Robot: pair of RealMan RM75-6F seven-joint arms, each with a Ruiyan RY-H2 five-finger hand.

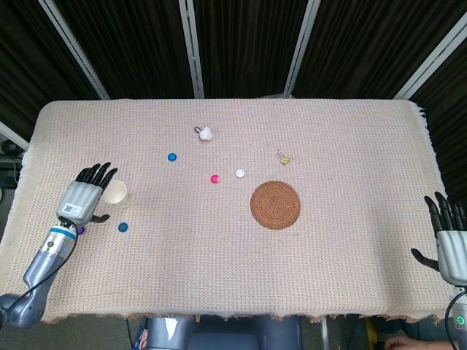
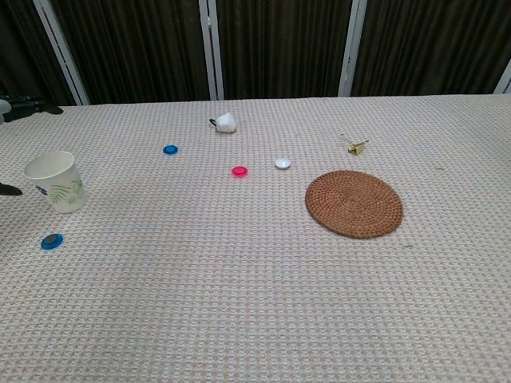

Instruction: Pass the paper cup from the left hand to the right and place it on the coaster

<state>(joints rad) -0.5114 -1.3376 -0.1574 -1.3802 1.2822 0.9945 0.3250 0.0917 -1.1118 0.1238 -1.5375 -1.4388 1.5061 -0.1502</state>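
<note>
The white paper cup (image 1: 117, 192) (image 2: 56, 181), printed with green leaves, stands upright on the left of the table. My left hand (image 1: 82, 200) hovers just left of it with fingers apart and nothing held; in the chest view only its fingertips (image 2: 28, 104) show at the left edge. The round woven coaster (image 1: 275, 205) (image 2: 354, 203) lies right of centre with nothing on it. My right hand (image 1: 452, 238) waits open off the table's right edge, far from the coaster.
Small discs lie about: blue (image 1: 172, 157), pink (image 1: 215, 179), white (image 1: 240, 173), dark blue (image 1: 122, 227) near the cup. A white clump (image 1: 206, 133) sits at the back and a gold clip (image 1: 284, 157) behind the coaster. A woven cloth (image 1: 233, 277) covers the table.
</note>
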